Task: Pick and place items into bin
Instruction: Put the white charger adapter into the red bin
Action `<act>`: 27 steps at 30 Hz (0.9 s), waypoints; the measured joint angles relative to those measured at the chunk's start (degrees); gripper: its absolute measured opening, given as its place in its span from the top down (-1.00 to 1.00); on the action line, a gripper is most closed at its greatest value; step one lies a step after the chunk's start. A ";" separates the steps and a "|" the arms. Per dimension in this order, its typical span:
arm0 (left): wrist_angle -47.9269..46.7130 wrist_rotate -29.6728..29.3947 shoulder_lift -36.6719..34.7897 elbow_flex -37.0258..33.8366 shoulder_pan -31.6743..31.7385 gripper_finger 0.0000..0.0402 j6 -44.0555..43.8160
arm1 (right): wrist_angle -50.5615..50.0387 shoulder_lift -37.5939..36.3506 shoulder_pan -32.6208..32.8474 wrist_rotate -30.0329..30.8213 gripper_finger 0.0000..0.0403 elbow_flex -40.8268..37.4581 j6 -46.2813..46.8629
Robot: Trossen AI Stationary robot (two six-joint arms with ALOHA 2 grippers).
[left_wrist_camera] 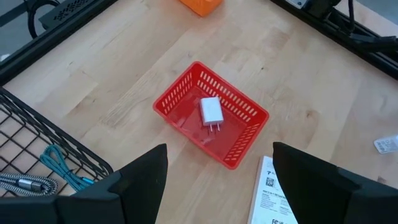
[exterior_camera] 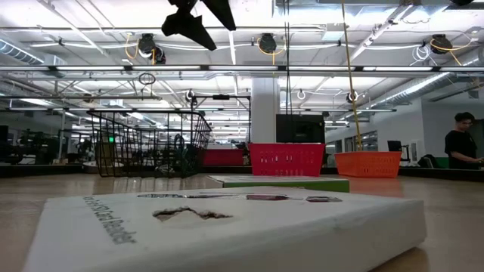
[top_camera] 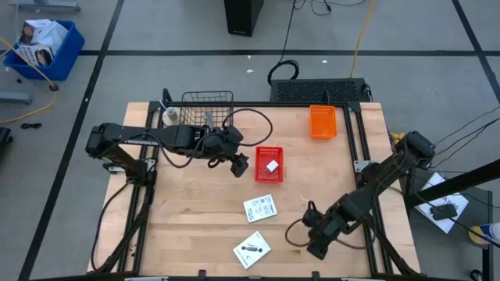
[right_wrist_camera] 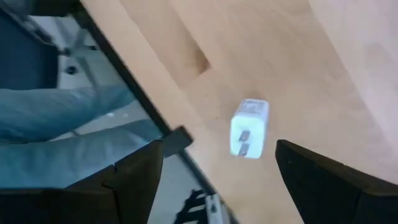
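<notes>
My left gripper (top_camera: 239, 165) (left_wrist_camera: 219, 149) hangs open above the table, just left of a red basket (top_camera: 269, 164) (left_wrist_camera: 186, 102). One small white block (left_wrist_camera: 211, 112) lies inside that basket. My right gripper (top_camera: 317, 247) (right_wrist_camera: 219, 146) is open near the table's near right edge, and the second white block (right_wrist_camera: 249, 127) lies on the wood ahead of its fingers, untouched. Two flat white packets (top_camera: 260, 208) (top_camera: 251, 250) lie flat on the table. A teal cord-like item (left_wrist_camera: 59, 165) and a grey metal piece (left_wrist_camera: 18, 182) lie in the black wire basket (top_camera: 207, 108).
An orange bin (top_camera: 323, 121) stands toward the far right of the table. The table's edge (right_wrist_camera: 146, 106) runs close by the second block, with a person's jeans-clad legs (right_wrist_camera: 56, 118) beyond it. Another person (exterior_camera: 461, 140) stands in the room behind. Bare wood lies between the packets and the left edge.
</notes>
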 joint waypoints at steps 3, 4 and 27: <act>-0.11 0.08 0.00 0.00 0.00 -0.45 0.19 | 0.06 1.51 0.17 0.69 -0.44 0.32 -0.38; -0.11 0.08 0.00 0.00 0.00 -0.45 0.21 | -0.06 1.68 0.17 0.96 -0.43 0.32 -0.58; 0.04 0.08 0.00 0.00 0.04 -0.45 1.20 | 0.45 7.32 3.18 2.60 -0.39 0.34 -1.22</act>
